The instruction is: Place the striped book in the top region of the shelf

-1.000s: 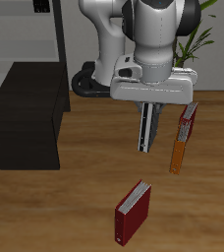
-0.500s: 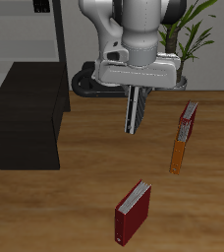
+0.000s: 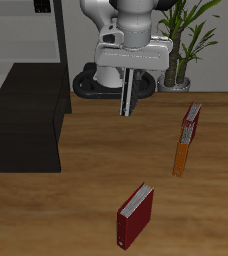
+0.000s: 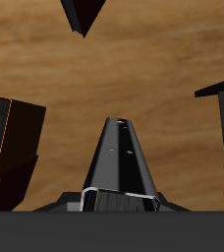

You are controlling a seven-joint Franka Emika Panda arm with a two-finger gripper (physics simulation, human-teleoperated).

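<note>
The pincer (image 3: 129,72) hangs above the wooden surface (image 3: 96,190), toward the back of it, and it pinches the striped book (image 3: 127,93) by the upper end. The two fingers are pressed on the flat covers of the book, so they stand only as far apart as the book is thick. In the wrist view the book (image 4: 122,162) goes away from the camera as a dark narrow wedge, with the wood far under it.

The striped book hangs in the air and touches nothing below. Its long axis is close to vertical, with the lower end leaning a little toward the shelf (image 3: 28,118). The thin striped edge faces the exterior camera.

The shelf is a low black box on the surface, beside the hanging book and apart from it, with bare wood between them. The lower end of the book is at about the height of the shelf's top in this view, and whether it is above the top edge I cannot tell. The flat top of the shelf carries nothing.

On the other side of the book, the orange book (image 3: 181,155) and a dark red book (image 3: 190,123) stand upright together, well apart from the pincer. Another dark red book (image 3: 135,214) lies nearer the front edge. A potted plant (image 3: 190,35) stands at the back.
</note>
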